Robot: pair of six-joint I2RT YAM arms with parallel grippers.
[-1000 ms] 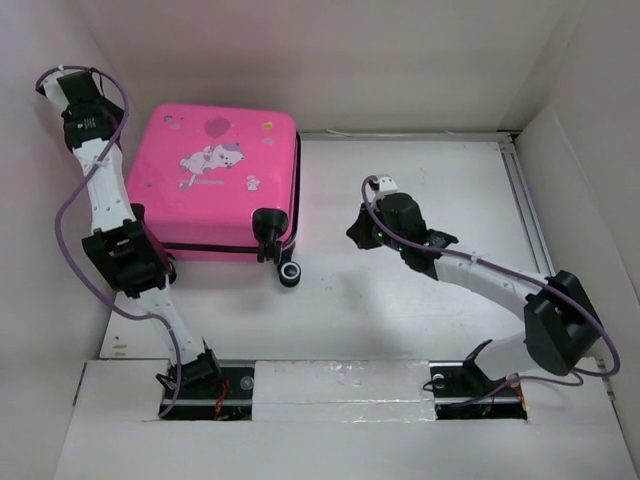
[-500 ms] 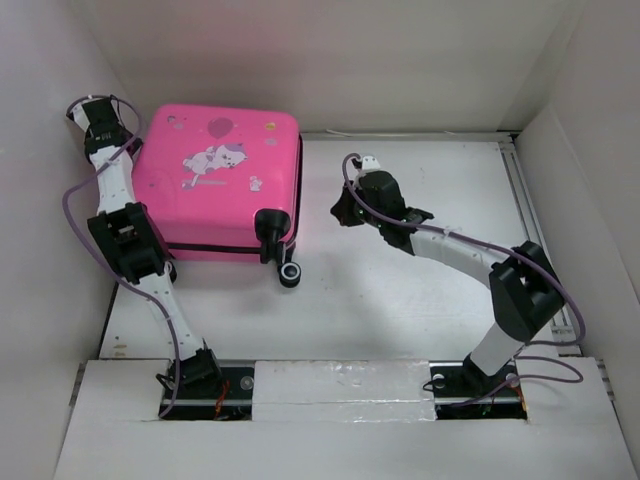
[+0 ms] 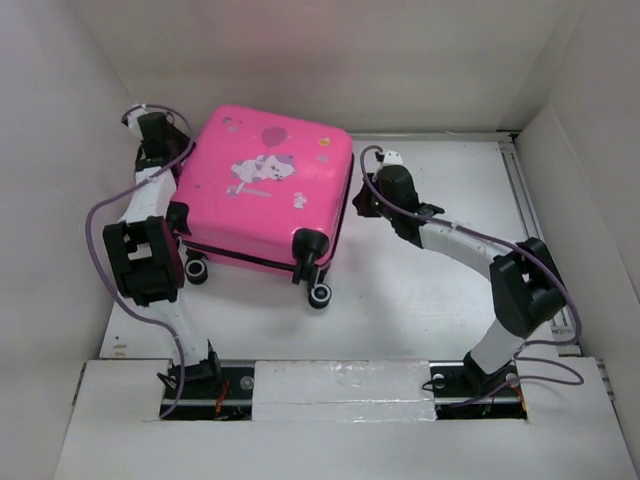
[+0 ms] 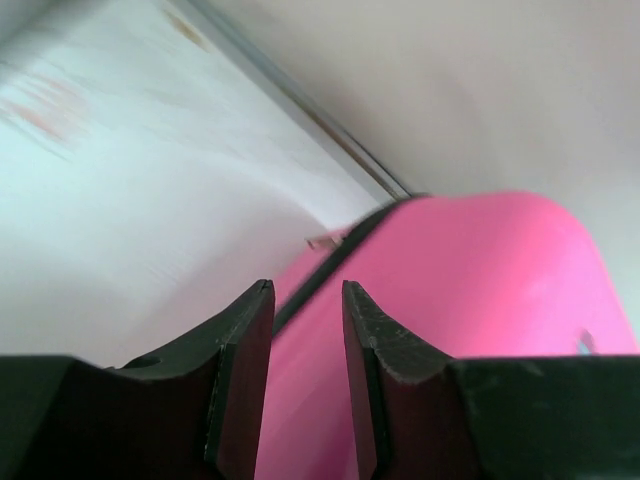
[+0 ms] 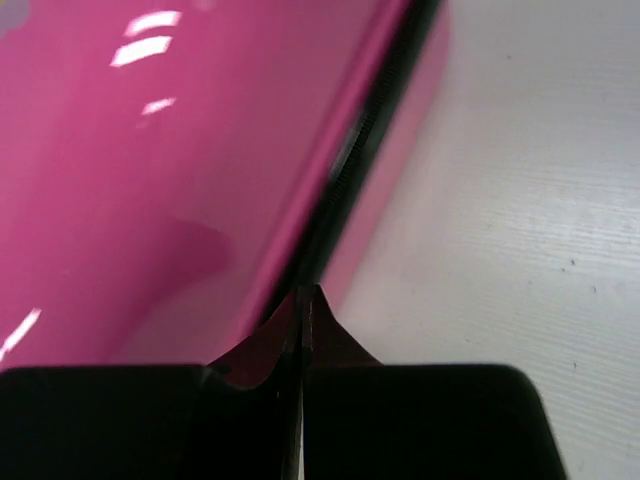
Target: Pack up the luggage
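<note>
The luggage is a glossy hot-pink hard-shell case with a cartoon print. It lies flat and closed at the back left of the table, skewed, with its black wheels toward the front. My left gripper is at its back left corner. In the left wrist view that gripper is open with a narrow gap, and the pink shell and its dark seam show beyond it. My right gripper is shut, just short of the case's right side. In the right wrist view its tips point toward the dark zipper seam.
White walls close in the table on the left, back and right. A metal rail runs along the right side. White tabletop lies to the right of and in front of the case. A raised white ledge spans the near edge by the arm bases.
The luggage has slid right and turned, its wheeled edge now angled. The left arm swung in behind its left back corner. The right gripper moved toward the back.
</note>
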